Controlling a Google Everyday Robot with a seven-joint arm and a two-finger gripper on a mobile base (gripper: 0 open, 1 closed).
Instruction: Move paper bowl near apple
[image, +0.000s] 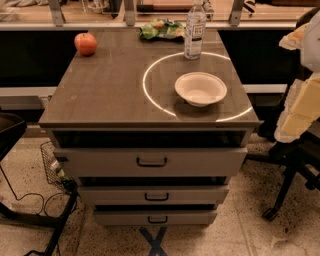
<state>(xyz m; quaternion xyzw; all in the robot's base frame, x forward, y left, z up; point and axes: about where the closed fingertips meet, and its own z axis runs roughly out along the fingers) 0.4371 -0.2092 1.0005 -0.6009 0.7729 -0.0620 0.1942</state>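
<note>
Paper bowl (200, 88) not yet grasped, well apart from the apple (85, 43); hand (299, 107) held off the tabletop (100, 95), open; reach needed.

The arm (300, 107) is cut off by the right edge, with the hand partly in frame. Label text on the bottle (195, 31) and print on the snack bag (161, 29) are too small to read.

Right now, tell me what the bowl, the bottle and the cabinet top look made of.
Paper bowl: matte off-white, likely pressed paper. Bottle: clear glossy plastic, labelled. Cabinet top: grey, probably laminate, faint sheen reflecting the light ring. The tool sits at the right edge, off the top.
</note>
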